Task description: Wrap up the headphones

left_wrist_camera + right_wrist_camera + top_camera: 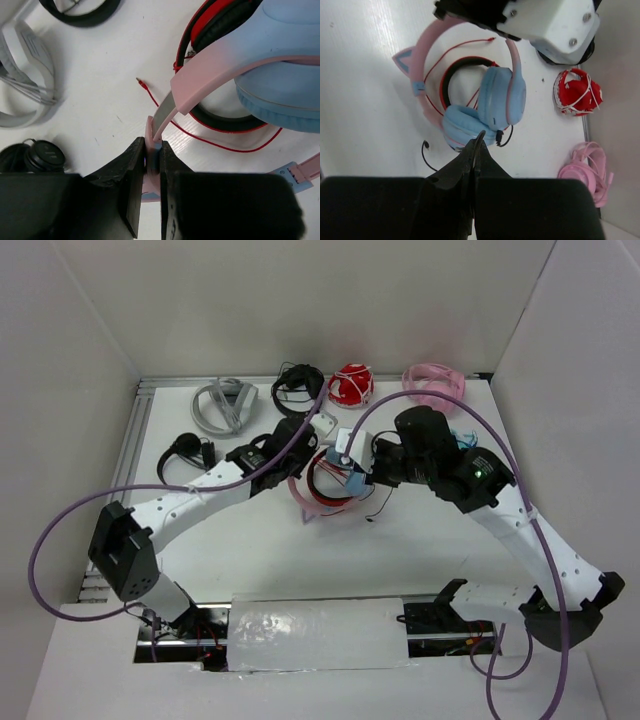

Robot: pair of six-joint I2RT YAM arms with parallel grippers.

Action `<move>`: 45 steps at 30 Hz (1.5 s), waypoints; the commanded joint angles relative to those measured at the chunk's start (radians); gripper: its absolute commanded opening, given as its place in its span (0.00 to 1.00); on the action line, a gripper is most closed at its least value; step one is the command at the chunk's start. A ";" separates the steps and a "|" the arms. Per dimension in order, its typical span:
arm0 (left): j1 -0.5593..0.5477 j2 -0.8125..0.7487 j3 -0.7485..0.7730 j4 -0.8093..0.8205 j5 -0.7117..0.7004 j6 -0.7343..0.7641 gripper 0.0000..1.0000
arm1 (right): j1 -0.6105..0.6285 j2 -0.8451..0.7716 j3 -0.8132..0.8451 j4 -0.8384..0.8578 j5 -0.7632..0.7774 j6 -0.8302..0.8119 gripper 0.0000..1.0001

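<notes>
At the middle of the bench (250, 540) the headphones (502, 95) are held up above a red-and-black pair (216, 122). Left claw (152, 150) is clamped on the pink headband (210, 75). Right claw (477, 142) is closed beside the cups; whether it pinches the black cable (424, 150) cannot be told. Judgement: no winding is done yet; next, draw the cable round the band.

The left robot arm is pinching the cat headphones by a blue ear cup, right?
No. The left gripper pinches the cat headphones by the thin pink headband, not a blue ear cup. The left wrist view shows its jaws shut on it.
</notes>
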 commanded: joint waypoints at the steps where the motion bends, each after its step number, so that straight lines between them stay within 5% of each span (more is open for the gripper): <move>1: -0.033 -0.122 -0.002 0.207 0.029 0.112 0.00 | -0.026 0.030 0.054 -0.072 -0.024 -0.061 0.00; 7: -0.110 -0.168 -0.068 0.252 0.048 0.186 0.00 | -0.029 0.084 0.106 -0.177 -0.067 -0.123 0.00; 15: -0.104 -0.087 0.077 0.135 -0.003 0.045 0.00 | 0.017 0.107 0.173 -0.276 -0.127 -0.203 0.00; 22: -0.101 -0.051 0.058 0.152 0.057 0.015 0.00 | 0.016 0.066 0.184 -0.304 -0.238 -0.288 0.00; 29: -0.141 -0.113 -0.034 0.192 0.204 0.048 0.00 | -0.009 0.010 0.118 -0.103 -0.172 -0.227 0.00; 38: -0.236 -0.226 -0.160 0.230 0.316 0.117 0.00 | -0.124 0.047 0.129 -0.019 -0.281 -0.224 0.00; 45: -0.277 -0.275 -0.211 0.262 0.406 0.134 0.00 | -0.251 0.053 0.077 0.113 -0.548 -0.161 0.00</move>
